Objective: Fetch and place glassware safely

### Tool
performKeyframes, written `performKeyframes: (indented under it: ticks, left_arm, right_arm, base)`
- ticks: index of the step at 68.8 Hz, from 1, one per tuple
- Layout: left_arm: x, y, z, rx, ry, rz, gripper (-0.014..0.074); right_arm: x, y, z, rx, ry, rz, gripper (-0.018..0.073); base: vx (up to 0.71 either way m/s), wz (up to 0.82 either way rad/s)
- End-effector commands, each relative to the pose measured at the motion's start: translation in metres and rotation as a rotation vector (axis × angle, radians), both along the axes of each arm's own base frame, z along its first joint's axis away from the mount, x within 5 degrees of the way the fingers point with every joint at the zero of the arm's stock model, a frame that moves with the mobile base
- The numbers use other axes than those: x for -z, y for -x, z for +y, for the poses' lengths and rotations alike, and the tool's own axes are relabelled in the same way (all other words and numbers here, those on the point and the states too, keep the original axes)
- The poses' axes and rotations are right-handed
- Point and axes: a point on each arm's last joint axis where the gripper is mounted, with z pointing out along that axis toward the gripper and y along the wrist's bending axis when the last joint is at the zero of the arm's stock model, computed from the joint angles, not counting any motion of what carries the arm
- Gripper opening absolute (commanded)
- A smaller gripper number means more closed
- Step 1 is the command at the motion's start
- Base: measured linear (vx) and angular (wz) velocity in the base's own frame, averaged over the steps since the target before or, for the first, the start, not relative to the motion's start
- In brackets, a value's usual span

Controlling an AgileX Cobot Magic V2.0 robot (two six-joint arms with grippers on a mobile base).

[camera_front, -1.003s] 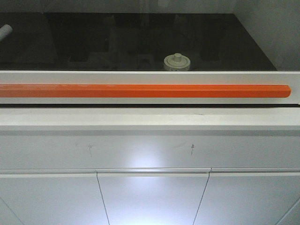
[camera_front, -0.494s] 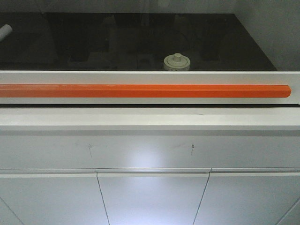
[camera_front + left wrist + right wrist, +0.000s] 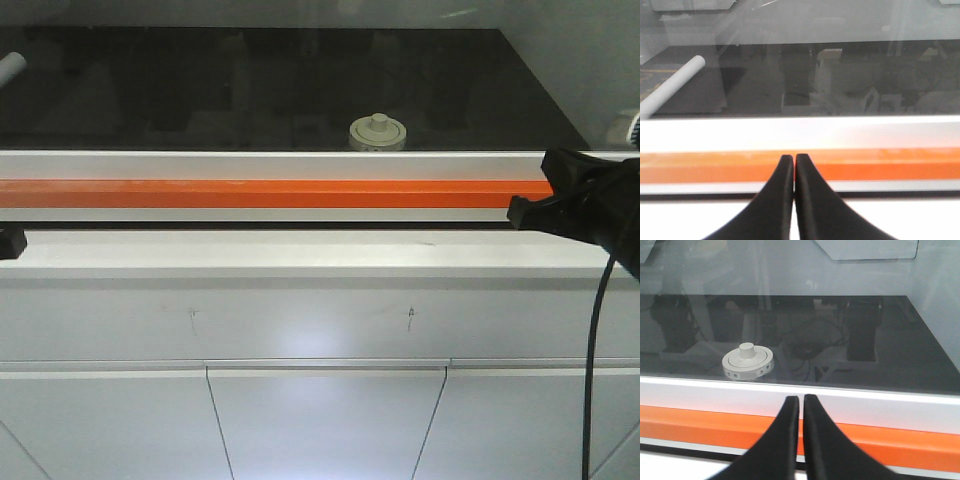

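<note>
1. At the near edge of the left wrist view, the left gripper (image 3: 794, 156) has its two black fingers pressed together tip to tip, clenched on nothing.
2. The right gripper (image 3: 801, 399) is clenched too, with only a hairline slit between its black fingers and nothing held.
3. Both sets of tips point toward the far side at an orange bar (image 3: 280, 193). The bar runs left to right along a white rail (image 3: 300, 164). In the wrist views the tips overlap the bar, but whether they touch it cannot be told.
4. In the front view the right gripper comes in from the right edge and its black body covers the right end of the orange bar. A black cable (image 3: 592, 350) hangs down from it. Only a small black sliver of the left gripper shows at the left edge, just below the bar.
5. The jar (image 3: 748, 362) stands beyond the rail on a dark glossy surface (image 3: 200, 90). It is right of centre in the front view and left of the right gripper's line in that wrist view. Its cream-white lid (image 3: 377, 133) with a central knob shows clearly, while the rail hides most of the body. The jar is well apart from both grippers.
6. A white tube (image 3: 672, 87) lies slanted on the dark surface at the far left.
7. Nearer than the rail are a white ledge (image 3: 300, 255) and white cabinet doors (image 3: 325, 420).
</note>
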Motion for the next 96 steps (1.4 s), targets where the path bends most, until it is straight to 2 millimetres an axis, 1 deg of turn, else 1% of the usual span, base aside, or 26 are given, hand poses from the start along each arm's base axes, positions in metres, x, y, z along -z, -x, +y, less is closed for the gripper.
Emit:
performKeyframes:
  ticks: [1,8,13,20,24,32,39,46,53,63,75,81,96]
  left_arm:
    - [-0.005,0.004,0.001,-0.016,0.01,-0.134,-0.0001]
    - [0.008,0.009,0.001,-0.02,0.003,-0.141,-0.0001]
    - [0.011,0.011,0.001,-0.019,0.002,-0.165,-0.0001]
    - [0.012,0.008,-0.001,0.009,-0.021,-0.176,-0.0001]
    - [0.014,0.004,-0.003,0.032,-0.014,-0.189,-0.0001]
    - [0.018,-0.004,-0.008,0.086,-0.009,-0.225,-0.0001]
    - [0.023,-0.012,-0.011,0.12,-0.002,-0.258,-0.0001]
    - [0.032,-0.02,-0.012,0.126,0.004,-0.256,-0.0001]
    - [0.041,-0.026,-0.012,0.129,0.004,-0.236,-0.0001]
    - [0.05,-0.031,-0.012,0.131,0.005,-0.217,-0.0001]
    - [0.058,-0.038,-0.012,0.133,0.01,-0.245,-0.0001]
    - [0.063,-0.04,-0.012,0.134,0.015,-0.232,-0.0001]
    - [0.07,-0.043,-0.012,0.134,0.015,-0.203,-0.0001]
  right_arm:
    - [-0.001,0.001,0.001,-0.007,-0.055,-0.187,-0.0001]
    - [0.029,0.007,0.001,-0.013,-0.059,-0.191,-0.0001]
    - [0.046,0.013,0.0,-0.016,-0.044,-0.187,-0.0001]
    - [0.061,0.016,0.0,-0.02,-0.041,-0.185,-0.0001]
    - [0.067,0.014,0.0,-0.02,-0.032,-0.17,-0.0001]
    - [0.073,0.009,0.0,-0.019,-0.023,-0.19,-0.0001]
    - [0.079,0.004,-0.003,0.024,-0.047,-0.206,-0.0001]
    - [0.084,0.001,-0.007,0.071,-0.049,-0.218,-0.0001]
    - [0.091,-0.002,-0.007,0.075,-0.022,-0.213,-0.0001]
    - [0.1,-0.005,-0.006,0.067,0.023,-0.182,-0.0001]
    - [0.107,-0.007,-0.005,0.065,0.045,-0.171,-0.0001]
    - [0.11,-0.008,-0.005,0.064,0.065,-0.162,-0.0001]
    - [0.109,-0.019,-0.003,0.059,0.07,-0.178,-0.0001]
  base:
    - [0.0,0.0]
    - [0.0,0.0]
    - [0.0,0.0]
    - [0.0,0.0]
    - [0.0,0.0]
    - [0.0,0.0]
    - [0.0,0.0]
    - [0.0,0.0]
    - [0.0,0.0]
    - [0.0,0.0]
    - [0.0,0.0]
    - [0.0,0.0]
    - [0.0,0.0]
